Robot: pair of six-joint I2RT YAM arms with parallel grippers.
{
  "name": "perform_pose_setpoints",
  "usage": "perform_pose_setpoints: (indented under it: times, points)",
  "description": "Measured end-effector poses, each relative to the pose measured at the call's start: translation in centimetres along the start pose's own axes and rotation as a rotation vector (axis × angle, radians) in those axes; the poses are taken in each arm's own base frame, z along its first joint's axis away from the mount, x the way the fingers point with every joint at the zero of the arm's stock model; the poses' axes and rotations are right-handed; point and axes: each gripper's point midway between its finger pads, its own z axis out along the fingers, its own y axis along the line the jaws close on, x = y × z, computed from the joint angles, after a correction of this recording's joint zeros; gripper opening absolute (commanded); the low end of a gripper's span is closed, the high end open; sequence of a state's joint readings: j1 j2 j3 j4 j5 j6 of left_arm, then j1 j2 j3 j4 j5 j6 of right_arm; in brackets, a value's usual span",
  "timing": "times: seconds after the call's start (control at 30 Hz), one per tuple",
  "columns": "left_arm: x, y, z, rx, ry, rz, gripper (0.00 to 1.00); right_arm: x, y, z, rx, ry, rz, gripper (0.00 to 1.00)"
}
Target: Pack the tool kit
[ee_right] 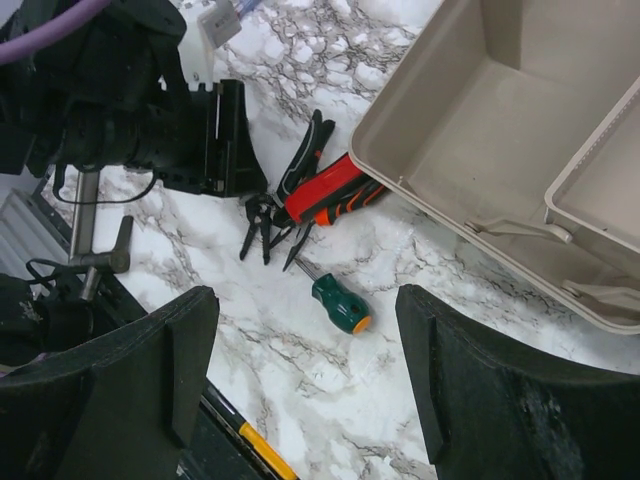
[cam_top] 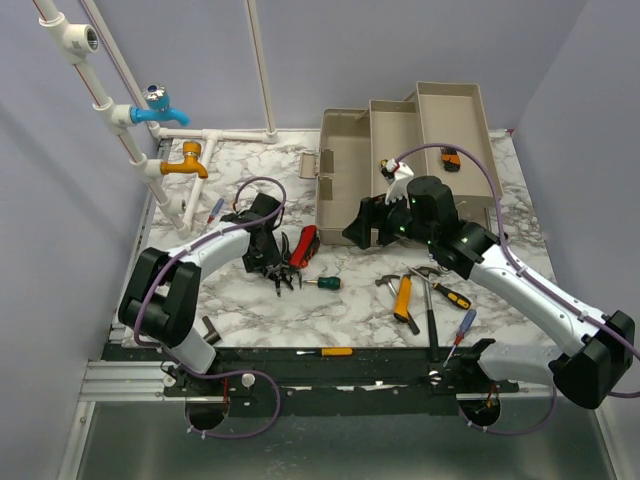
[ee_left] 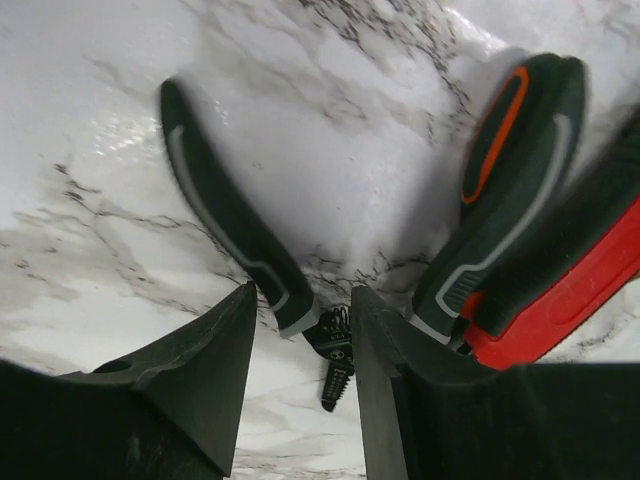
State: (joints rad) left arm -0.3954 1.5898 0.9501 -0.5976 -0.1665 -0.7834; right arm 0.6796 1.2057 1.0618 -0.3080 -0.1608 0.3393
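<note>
- The marble table [cam_top: 250, 310] carries everything; both arms reach in from its near edge.
- The toolbox [cam_top: 345, 170] stands open at the back, right of centre, its beige trays folded out in steps. A small orange-and-black item [cam_top: 450, 158] lies in the rearmost tray.
- White pipes [cam_top: 105, 105] rise at the back left, with a blue tap [cam_top: 160, 108] above an orange tap [cam_top: 188, 160].
- The right gripper [cam_top: 352, 232] hangs above the table at the box's near-left corner. Its fingers are spread wide and hold nothing.
- The left gripper [ee_left: 302, 300] points down at the tools left of the box. Its fingers are parted, one on each side of the black-handled pliers [ee_left: 230, 220] at the pivot — whether a pad touches them cannot be told.
- A red-handled tool [cam_top: 308, 243] lies just right of those pliers, close to the box's front wall.
- A yellow-handled hammer [cam_top: 403, 297] lies in front of the box, with a black-and-yellow screwdriver [cam_top: 445, 292] just beside it to the right.
- A red-and-blue screwdriver [cam_top: 462, 325] lies nearer the table edge.
- A green-handled screwdriver [ee_right: 340, 305] lies alone on the marble — the right wrist view shows it between that gripper's fingers, below them.
</note>
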Motion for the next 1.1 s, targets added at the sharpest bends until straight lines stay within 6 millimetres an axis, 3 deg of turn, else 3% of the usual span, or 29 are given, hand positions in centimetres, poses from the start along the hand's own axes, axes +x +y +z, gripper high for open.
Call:
perform_pose_setpoints:
  times: [0.33,0.63,0.77,0.9,1.1]
  points:
    - [1.8,-1.6,-0.3,0.045,0.011,-0.048,0.47,-0.4,-0.1,-0.6,0.01,-0.021,-0.003,0.79]
    - [2.9,-1.2,-0.1,0.048,-0.011,-0.2,0.52,-0.2,-0.1,-0.8,0.012,-0.022,-0.004,0.79]
    - [2.9,-1.3,-0.1,0.073,-0.031,-0.269,0.42,-0.2,-0.1,-0.8,0.011,-0.023,-0.007,0.79]
    - [2.9,-1.4,0.0,0.093,-0.043,-0.336,0.4,-0.2,-0.2,-0.8,0.011,-0.023,-0.011,0.79]
    - [3.0,-1.4,0.1,0.094,-0.044,-0.431,0.14,-0.2,-0.2,-0.8,0.011,-0.023,-0.011,0.79]
